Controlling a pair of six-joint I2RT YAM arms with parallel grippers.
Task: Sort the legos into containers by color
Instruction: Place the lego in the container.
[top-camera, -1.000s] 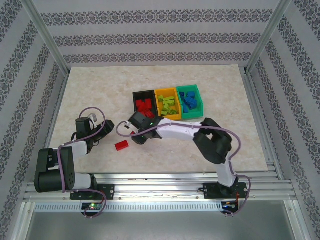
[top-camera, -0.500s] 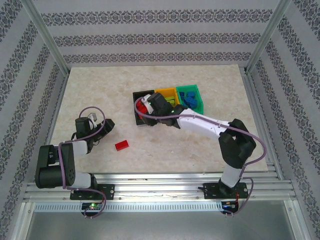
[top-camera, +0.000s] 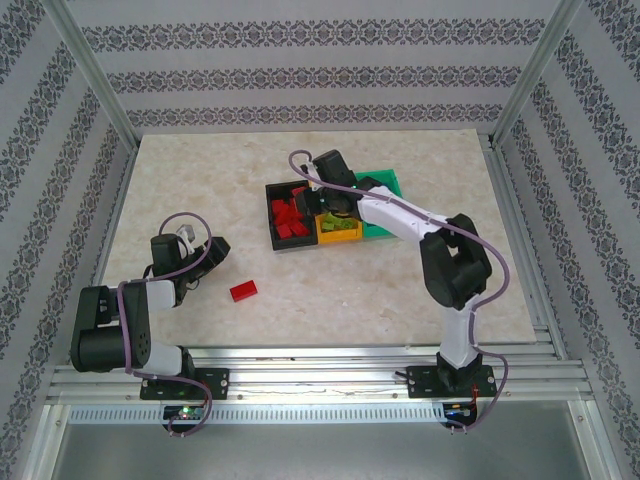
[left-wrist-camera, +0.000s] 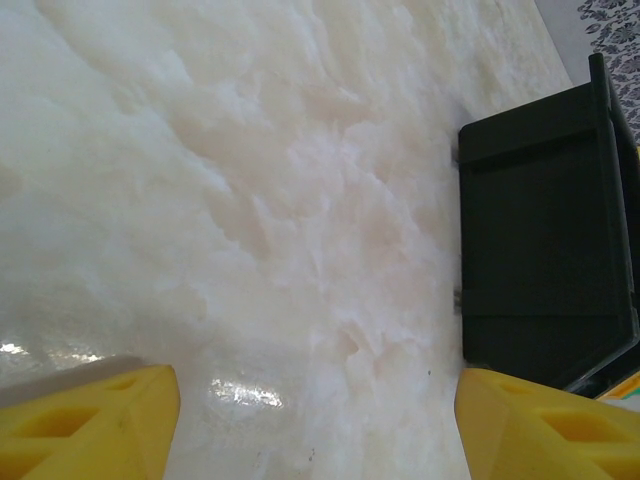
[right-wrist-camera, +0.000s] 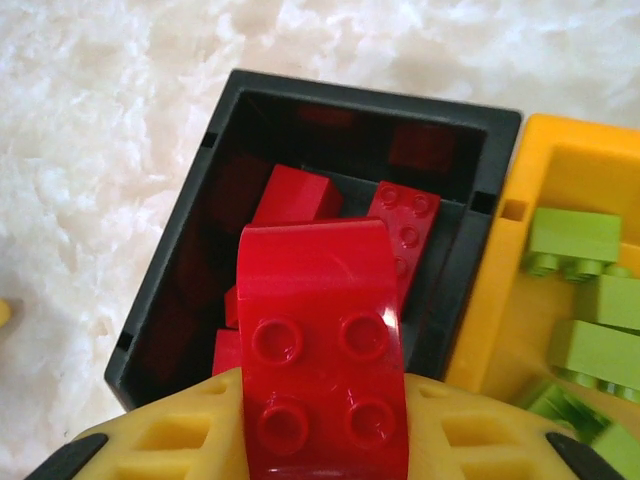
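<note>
Leftmost, the left arm (top-camera: 130, 300) reaches low over the tabletop (left-wrist-camera: 250, 200). Its jaws are spread wide: the two yellow fingertips (left-wrist-camera: 90, 420) stand far apart in the left wrist view, with bare marbled surface between them and nothing in their grip. A loose brick (top-camera: 243, 290), red, lies flat on the tabletop near these jaws, off to one side of them and clear of both fingertips. Ahead of the left jaws and to their right stands the outer wall of the black bin (right-wrist-camera: 175, 270).

Further right, the right arm (top-camera: 400, 215) stretches across the row of bins, and its jaws hang above the black bin. They pinch a held brick (right-wrist-camera: 320, 360), red with four studs facing the wrist camera, which sits between the yellow fingers (right-wrist-camera: 160, 440) and sticks out past them. Directly beneath these jaws, inside the black bin, lie several red bricks (right-wrist-camera: 295, 195). Just to the right of the jaws, touching the black bin, is the yellow bin (right-wrist-camera: 500, 290), which holds lime green bricks (right-wrist-camera: 575, 238). Beyond it, farthest right, the green bin (top-camera: 385, 180) is partly hidden by the right arm, and I cannot tell what is in it.
</note>
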